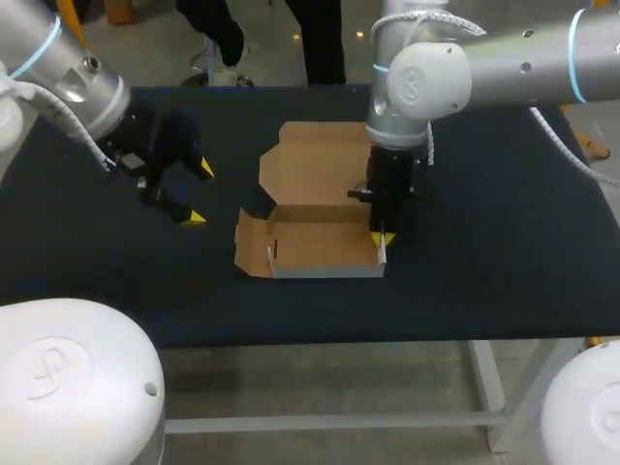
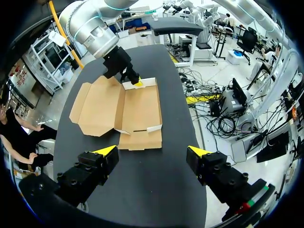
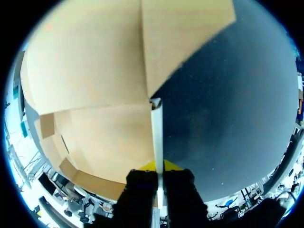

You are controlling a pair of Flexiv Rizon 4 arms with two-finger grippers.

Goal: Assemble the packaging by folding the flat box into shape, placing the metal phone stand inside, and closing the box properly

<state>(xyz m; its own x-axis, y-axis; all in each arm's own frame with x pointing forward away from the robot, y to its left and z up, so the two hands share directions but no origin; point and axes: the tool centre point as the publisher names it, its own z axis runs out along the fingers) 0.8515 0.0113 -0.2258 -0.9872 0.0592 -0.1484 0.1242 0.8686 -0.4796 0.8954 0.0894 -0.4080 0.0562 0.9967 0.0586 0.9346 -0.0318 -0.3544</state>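
Over the middle of the table, my right arm comes in from the right and bends straight down, so the right gripper points at the near right corner of the box. My left arm hangs well above the table to the left of the box and well apart from it, its wrist tilted toward the box.

The box lies half-formed on the table. Its lid is flat on the far side, the front wall is raised, the left flap is splayed outward, and the floor shows only bare cardboard.

My right gripper is clamped on the upright side wall, whose thin edge runs up between the two fingers with a yellow tip on either side. My left gripper is spread wide and holds nothing. From its own view the box lies ahead of the fingers.
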